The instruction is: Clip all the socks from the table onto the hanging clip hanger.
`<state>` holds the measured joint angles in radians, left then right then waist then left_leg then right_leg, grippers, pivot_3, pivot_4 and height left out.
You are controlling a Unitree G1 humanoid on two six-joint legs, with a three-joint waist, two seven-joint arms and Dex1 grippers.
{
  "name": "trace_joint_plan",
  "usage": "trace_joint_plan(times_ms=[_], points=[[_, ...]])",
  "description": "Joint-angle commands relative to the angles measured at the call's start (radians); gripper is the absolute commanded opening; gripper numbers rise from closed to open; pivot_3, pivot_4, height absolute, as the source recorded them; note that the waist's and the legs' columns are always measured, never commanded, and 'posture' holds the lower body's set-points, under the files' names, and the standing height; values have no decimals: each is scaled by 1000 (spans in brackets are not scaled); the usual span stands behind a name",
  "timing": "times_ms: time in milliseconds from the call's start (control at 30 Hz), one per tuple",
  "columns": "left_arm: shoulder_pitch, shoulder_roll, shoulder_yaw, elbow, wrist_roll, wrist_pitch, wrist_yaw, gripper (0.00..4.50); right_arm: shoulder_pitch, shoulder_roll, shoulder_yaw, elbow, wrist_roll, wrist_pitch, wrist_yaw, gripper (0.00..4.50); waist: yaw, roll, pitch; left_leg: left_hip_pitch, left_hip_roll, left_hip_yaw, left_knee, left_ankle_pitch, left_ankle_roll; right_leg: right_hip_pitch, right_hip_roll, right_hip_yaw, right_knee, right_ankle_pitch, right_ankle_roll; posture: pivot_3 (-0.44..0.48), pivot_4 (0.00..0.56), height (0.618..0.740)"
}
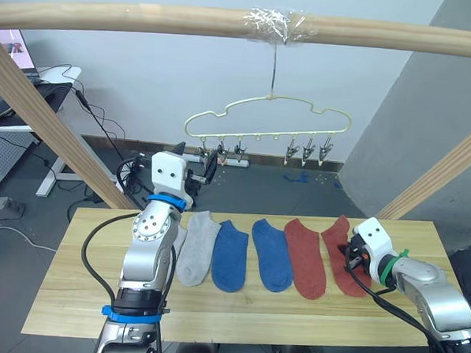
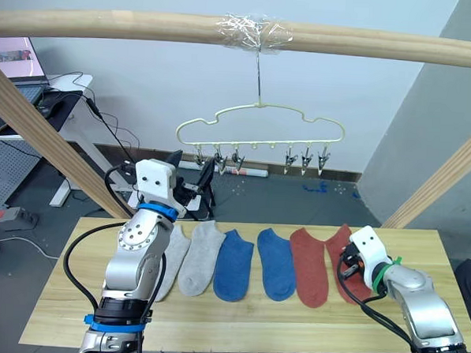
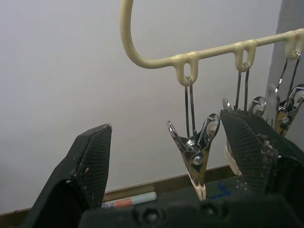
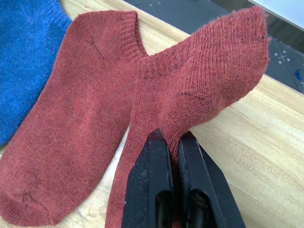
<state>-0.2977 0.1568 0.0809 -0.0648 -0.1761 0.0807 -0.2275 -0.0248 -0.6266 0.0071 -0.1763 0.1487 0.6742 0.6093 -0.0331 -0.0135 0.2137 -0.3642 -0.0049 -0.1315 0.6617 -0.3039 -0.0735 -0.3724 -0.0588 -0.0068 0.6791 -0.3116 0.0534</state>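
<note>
Left gripper (image 3: 156,156) was raised off the table (image 1: 236,311) to the hanger (image 1: 268,119), its fingers (image 3: 88,164) spread wide on either side of the end clip (image 3: 194,152) at the hanger's left. That clip hung between the pads, touching neither as far as the wrist view showed, and it held nothing. The hanger dangled by its hook from a taped spot on the beam (image 1: 149,18) above, with three clips grouped at the left and three at the right, all bare.

Six socks lay in a row on the table. Furthest left, a grey sock (image 2: 172,256) was partly hidden behind the left arm. Next came a second grey sock (image 1: 197,247), just beside it, then a blue sock (image 1: 230,255), then another blue sock (image 1: 272,254) a little apart. A red sock (image 1: 305,258) followed, and the last red sock (image 4: 209,80) overlapped it near the cuffs.

Right gripper (image 4: 172,140) sat low at the right end of the table, its fingers pinched nearly together on a fold of the last red sock. The rest of that sock lay on the wood.
</note>
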Motion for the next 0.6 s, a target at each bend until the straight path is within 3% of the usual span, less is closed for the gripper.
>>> trace_joint_plan(times_ms=[33, 200, 600], points=[[-15, 4, 3, -21, 2, -22, 0, 4030, 5, -11, -35, -47, 14, -2, 0, 0, 0, 0, 0, 0, 0, 0, 0, 0, 0, 0, 0, 0, 0, 0, 0, -82, 208, 740], [-13, 1, 0, -24, -1, -25, -5, 4030, 4, -7, -33, -46, 11, -3, -1, 0, 0, 0, 0, 0, 0, 0, 0, 0, 0, 0, 0, 0, 0, 0, 0, -82, 208, 740], [-16, -8, -5, -25, -13, -31, -20, 699, 8, -3, -31, -60, 13, 6, -4, 0, 0, 0, 0, 0, 0, 0, 0, 0, 0, 0, 0, 0, 0, 0, 0, -82, 207, 740]])
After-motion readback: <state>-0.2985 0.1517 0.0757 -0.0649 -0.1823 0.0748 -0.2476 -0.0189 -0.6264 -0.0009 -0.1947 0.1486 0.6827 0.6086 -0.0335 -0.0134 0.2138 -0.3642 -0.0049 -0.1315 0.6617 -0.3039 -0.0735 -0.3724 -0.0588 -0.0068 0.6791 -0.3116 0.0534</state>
